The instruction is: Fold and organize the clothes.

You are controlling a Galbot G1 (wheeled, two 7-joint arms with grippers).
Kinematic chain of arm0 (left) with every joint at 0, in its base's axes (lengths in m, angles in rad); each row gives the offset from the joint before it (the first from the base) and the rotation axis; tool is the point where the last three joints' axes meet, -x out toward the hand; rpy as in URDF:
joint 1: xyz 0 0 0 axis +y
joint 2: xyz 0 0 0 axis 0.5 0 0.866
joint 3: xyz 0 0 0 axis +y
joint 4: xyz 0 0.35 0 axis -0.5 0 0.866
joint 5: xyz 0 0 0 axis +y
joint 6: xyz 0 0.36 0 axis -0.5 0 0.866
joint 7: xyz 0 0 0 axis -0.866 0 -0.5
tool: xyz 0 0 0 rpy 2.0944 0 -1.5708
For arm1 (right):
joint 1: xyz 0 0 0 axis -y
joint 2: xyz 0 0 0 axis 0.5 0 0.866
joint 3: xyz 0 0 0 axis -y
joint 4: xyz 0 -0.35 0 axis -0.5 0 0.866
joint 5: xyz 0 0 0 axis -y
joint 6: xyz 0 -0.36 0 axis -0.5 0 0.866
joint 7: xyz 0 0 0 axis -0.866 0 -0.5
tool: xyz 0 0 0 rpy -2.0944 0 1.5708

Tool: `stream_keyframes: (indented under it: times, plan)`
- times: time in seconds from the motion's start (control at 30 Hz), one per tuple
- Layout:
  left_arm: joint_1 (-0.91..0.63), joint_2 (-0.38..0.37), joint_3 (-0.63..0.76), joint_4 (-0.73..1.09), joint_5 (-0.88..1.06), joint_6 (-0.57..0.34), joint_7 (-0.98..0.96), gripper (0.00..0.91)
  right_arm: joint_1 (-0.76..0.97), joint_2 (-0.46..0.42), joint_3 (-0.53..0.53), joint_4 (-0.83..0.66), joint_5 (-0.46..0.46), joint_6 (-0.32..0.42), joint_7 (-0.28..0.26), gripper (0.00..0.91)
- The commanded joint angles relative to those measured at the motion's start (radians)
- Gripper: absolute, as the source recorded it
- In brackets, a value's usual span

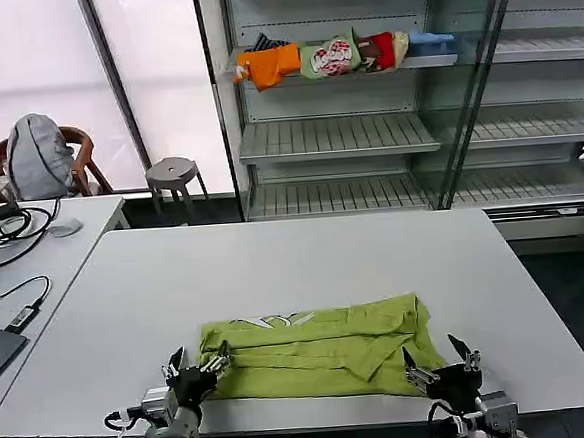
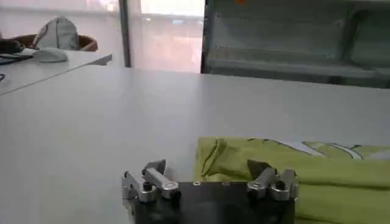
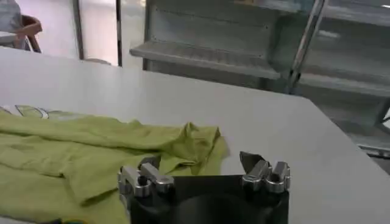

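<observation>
While both grippers wait open, a green T-shirt (image 1: 321, 349) is laid crosswise between them.
Left gripper (image 1: 196, 369) at one near corner — right gripper (image 1: 440, 366) at the other, equally near.

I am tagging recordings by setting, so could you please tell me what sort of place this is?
Probably a lab or office mocked up as a clothing shop: metal shelving holding bundled garments, a white worktable with a lime-green T-shirt, and a side desk with cables.
</observation>
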Motion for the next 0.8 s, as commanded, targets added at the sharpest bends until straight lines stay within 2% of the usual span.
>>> stream_keyframes:
  times: [0.03, 0.07, 0.13, 0.2, 0.23, 0.8]
  plan:
    - [-0.013, -0.002, 0.033, 0.024, 0.072, 0.015, -0.026, 0.907, -0.013, 0.003, -0.005, 0.008, -0.011, 0.001, 0.000, 0.907]
    - [-0.017, -0.002, 0.033, 0.026, 0.072, 0.021, -0.027, 0.907, -0.014, 0.004, -0.004, 0.010, -0.011, 0.001, 0.000, 0.907]
    - [-0.017, -0.001, 0.033, 0.027, 0.075, 0.025, -0.026, 0.464, -0.015, 0.003, -0.003, 0.011, -0.011, 0.001, 0.000, 0.907]
    - [-0.013, 0.000, 0.035, 0.028, 0.099, 0.027, -0.020, 0.071, -0.015, 0.005, -0.003, 0.010, -0.012, 0.001, 0.001, 0.907]
    - [-0.011, 0.000, 0.035, 0.028, 0.108, 0.030, -0.016, 0.020, -0.015, 0.005, -0.004, 0.009, -0.013, 0.002, 0.001, 0.907]
    - [0.021, -0.011, 0.049, 0.024, 0.192, 0.031, 0.028, 0.010, -0.018, 0.012, -0.016, -0.001, -0.022, 0.003, 0.001, 0.907]
